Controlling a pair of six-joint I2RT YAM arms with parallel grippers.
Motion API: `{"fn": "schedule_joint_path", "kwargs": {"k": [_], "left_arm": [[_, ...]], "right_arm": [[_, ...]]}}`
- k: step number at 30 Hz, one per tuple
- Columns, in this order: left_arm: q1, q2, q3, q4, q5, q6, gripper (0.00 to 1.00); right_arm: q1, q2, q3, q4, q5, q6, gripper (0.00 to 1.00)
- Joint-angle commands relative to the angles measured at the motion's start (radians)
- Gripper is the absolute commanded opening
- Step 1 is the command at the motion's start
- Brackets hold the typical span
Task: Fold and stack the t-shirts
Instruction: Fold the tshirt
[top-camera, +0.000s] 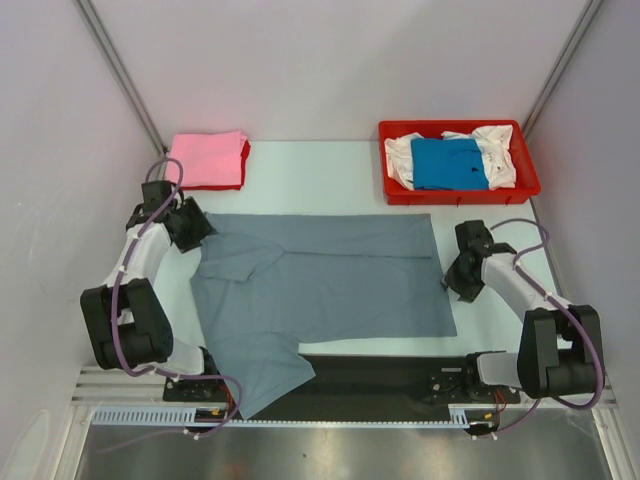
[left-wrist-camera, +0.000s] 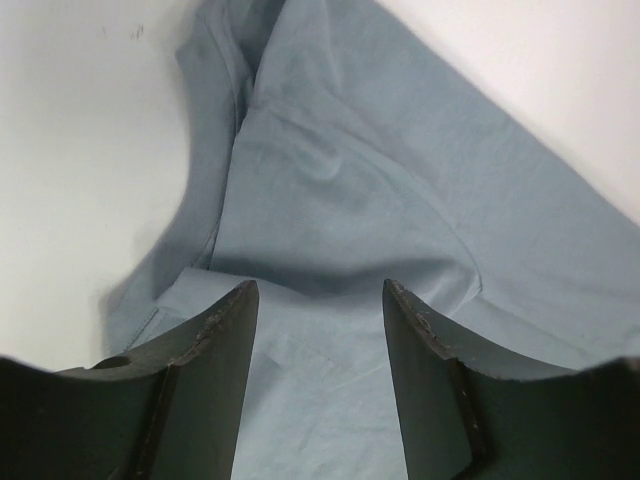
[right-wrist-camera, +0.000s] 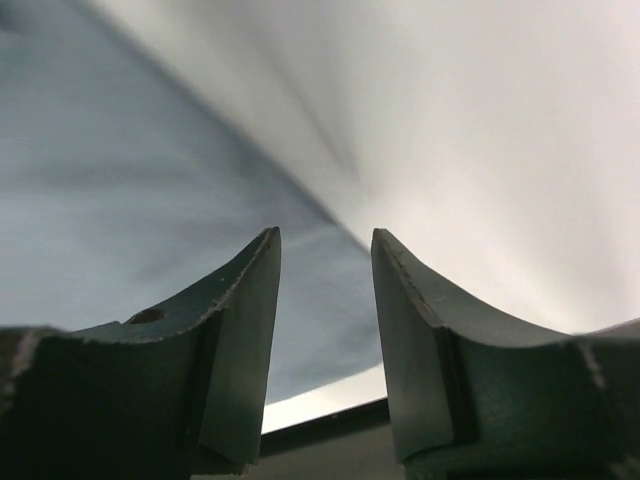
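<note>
A slate grey t-shirt (top-camera: 330, 285) lies spread flat in the middle of the table, with one sleeve folded in at its upper left and its lower left part draped over the near edge. My left gripper (top-camera: 200, 232) hovers at that upper left corner. In the left wrist view it (left-wrist-camera: 320, 290) is open, with rumpled grey cloth (left-wrist-camera: 340, 170) under the gap and nothing pinched. My right gripper (top-camera: 452, 280) stands at the shirt's right edge. It (right-wrist-camera: 326, 240) is open too, above the cloth's border (right-wrist-camera: 120, 180).
A folded pink t-shirt (top-camera: 207, 158) lies on a red one (top-camera: 243, 172) at the back left. A red tray (top-camera: 460, 194) at the back right holds a bright blue t-shirt (top-camera: 447, 163) and a white one (top-camera: 497, 150). A black strip (top-camera: 390, 378) runs along the near edge.
</note>
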Motion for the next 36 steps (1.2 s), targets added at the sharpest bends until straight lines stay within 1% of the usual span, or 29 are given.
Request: {"fn": "schedule_joint_path", "kwargs": {"k": [1, 3, 4, 5, 8, 11, 13, 14, 15, 17, 18, 20, 21, 25, 29, 33, 34, 36], "left_arm": [[-0.001, -0.037, -0.019, 0.007, 0.027, -0.006, 0.59], [-0.002, -0.022, 0.006, 0.002, 0.038, -0.006, 0.58], [-0.004, -0.002, 0.018, -0.002, 0.042, -0.004, 0.58], [-0.004, 0.001, 0.035, -0.004, 0.047, -0.001, 0.58], [-0.004, 0.018, 0.056, -0.008, 0.036, 0.008, 0.58], [-0.004, 0.038, 0.076, -0.031, 0.038, 0.014, 0.58], [-0.004, 0.041, 0.075, -0.053, 0.012, 0.002, 0.56], [-0.004, 0.038, 0.069, -0.070, -0.011, -0.007, 0.56], [-0.002, 0.029, 0.052, -0.077, -0.070, -0.018, 0.55], [0.005, 0.023, 0.029, -0.088, -0.118, -0.046, 0.52], [0.012, 0.026, 0.023, -0.084, -0.126, -0.050, 0.52], [0.032, 0.029, 0.016, -0.071, -0.106, -0.053, 0.52], [0.036, 0.041, 0.021, -0.070, -0.102, -0.055, 0.51], [0.038, 0.075, 0.021, -0.080, -0.088, -0.047, 0.52], [0.047, 0.084, -0.020, -0.088, -0.134, -0.037, 0.59], [0.068, 0.087, -0.057, -0.048, -0.123, -0.017, 0.56], [0.070, 0.091, -0.060, -0.041, -0.126, -0.004, 0.56], [0.075, 0.114, -0.063, -0.025, -0.129, 0.018, 0.53]], "right_arm": [[0.026, -0.022, 0.140, 0.022, -0.003, -0.126, 0.47], [0.023, 0.005, 0.168, 0.089, -0.050, -0.149, 0.48], [0.023, 0.022, 0.182, 0.118, -0.116, -0.169, 0.49], [0.029, 0.066, 0.192, 0.159, -0.144, -0.170, 0.49], [0.052, 0.174, 0.232, 0.164, -0.156, -0.152, 0.45], [0.063, 0.219, 0.203, 0.192, -0.164, -0.095, 0.42], [0.065, 0.226, 0.179, 0.201, -0.160, -0.075, 0.40], [0.063, 0.226, 0.164, 0.203, -0.155, -0.057, 0.40], [0.063, 0.223, 0.135, 0.200, -0.132, -0.046, 0.39], [0.056, 0.217, 0.093, 0.201, -0.129, -0.017, 0.37], [0.051, 0.211, 0.047, 0.203, -0.130, -0.006, 0.36], [0.037, 0.196, 0.007, 0.209, -0.132, 0.013, 0.32], [0.030, 0.193, -0.034, 0.211, -0.146, 0.030, 0.32], [0.013, 0.139, -0.083, 0.160, -0.143, 0.049, 0.31], [-0.006, 0.060, -0.102, 0.109, -0.130, 0.032, 0.32], [-0.021, 0.033, -0.070, 0.109, -0.146, -0.032, 0.32], [-0.021, 0.036, -0.055, 0.114, -0.152, -0.049, 0.33], [-0.023, 0.059, 0.005, 0.115, -0.170, -0.101, 0.33]]}}
